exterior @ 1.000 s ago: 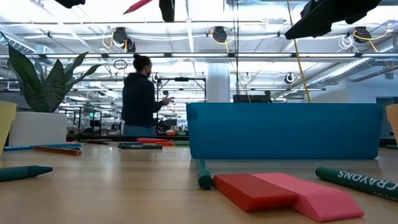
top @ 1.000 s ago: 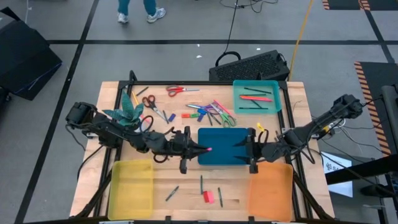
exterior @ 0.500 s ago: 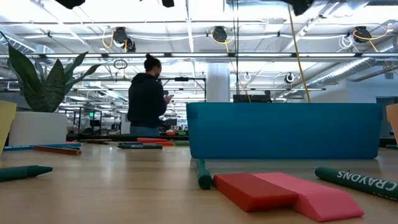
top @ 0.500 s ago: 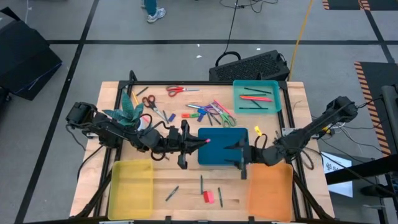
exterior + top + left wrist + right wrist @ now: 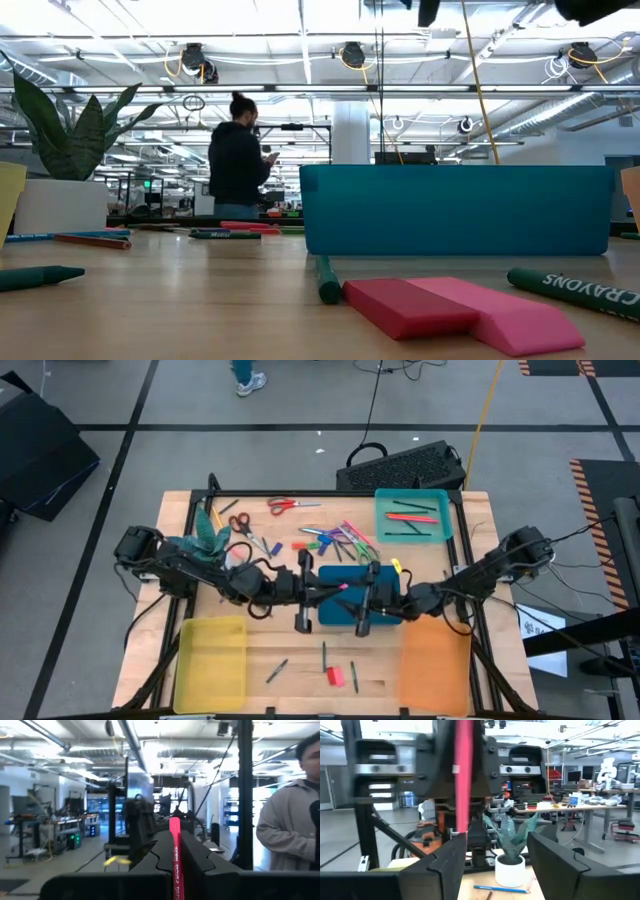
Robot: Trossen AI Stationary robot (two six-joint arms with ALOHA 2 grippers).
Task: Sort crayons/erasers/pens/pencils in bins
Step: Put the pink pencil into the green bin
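The left gripper [image 5: 322, 592] is clamped on a pink stick [image 5: 175, 854], held level with its free end pointing away from the wrist, toward the right gripper [image 5: 358, 598]. That gripper faces it with its 2 fingers [image 5: 445, 865] spread apart, the stick just ahead of them. Both hang above the dark blue bin [image 5: 388, 582].

The stick looks light, stiff and smooth. It could swivel in a pinch near its tip, so a hold close to the middle seems safer.

2 erasers [image 5: 450, 310], red and pink, lie touching on the table, in front of the bin's near wall.
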